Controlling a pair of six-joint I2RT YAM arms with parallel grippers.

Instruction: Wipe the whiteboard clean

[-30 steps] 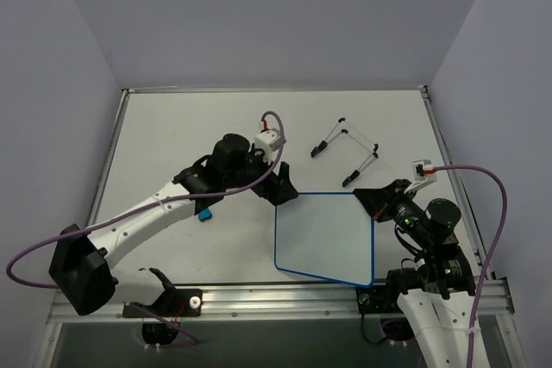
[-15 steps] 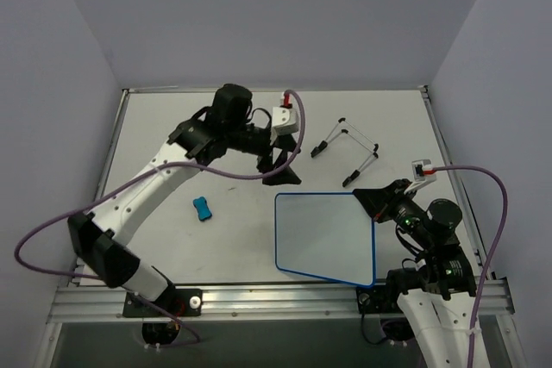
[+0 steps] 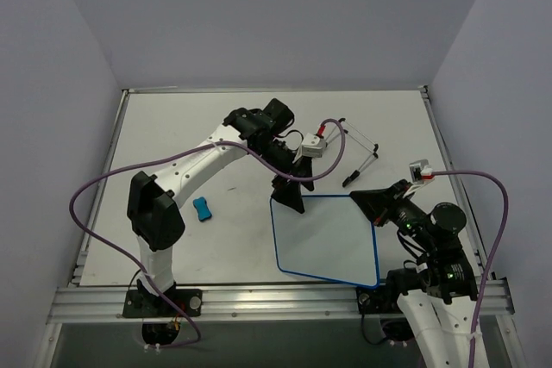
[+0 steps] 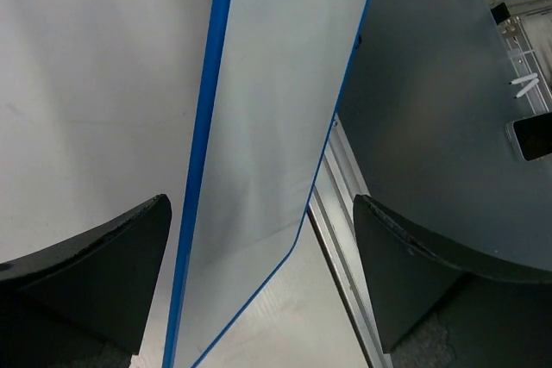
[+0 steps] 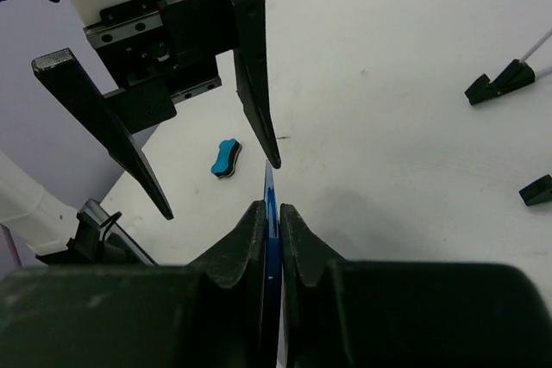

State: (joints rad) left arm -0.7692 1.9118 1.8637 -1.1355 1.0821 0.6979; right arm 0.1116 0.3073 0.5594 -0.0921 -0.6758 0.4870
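Two arms on one board right now. The right gripper (image 5: 272, 217) is clenched on the board (image 3: 326, 239), pinching its blue rim on the right edge, up near the far corner. From that wrist the board runs out edge-on, straight from between the closed fingers.

From overhead, the board sits over the near right part of the table (image 3: 172, 127), with its near edge close to the front rail (image 3: 259, 299) and its face plain white. Whether it rests flat or hangs just off the surface I cannot tell.

Over to the left gripper (image 4: 259, 204): released, jaws spread wide. That arm reaches across from the left and comes down at the board's far left corner. Its wrist camera has the board running up between the two fingers (image 4: 95, 282), the blue rim close by the left one. I can make out no contact. From the right wrist, one of those fingers points down just above the board's edge and the other stands off to the side.

The blue eraser (image 3: 203, 208) lies on the table left of the board, well apart from it. The wire stand (image 3: 349, 146) sits beyond the board's far edge, near but not touching.
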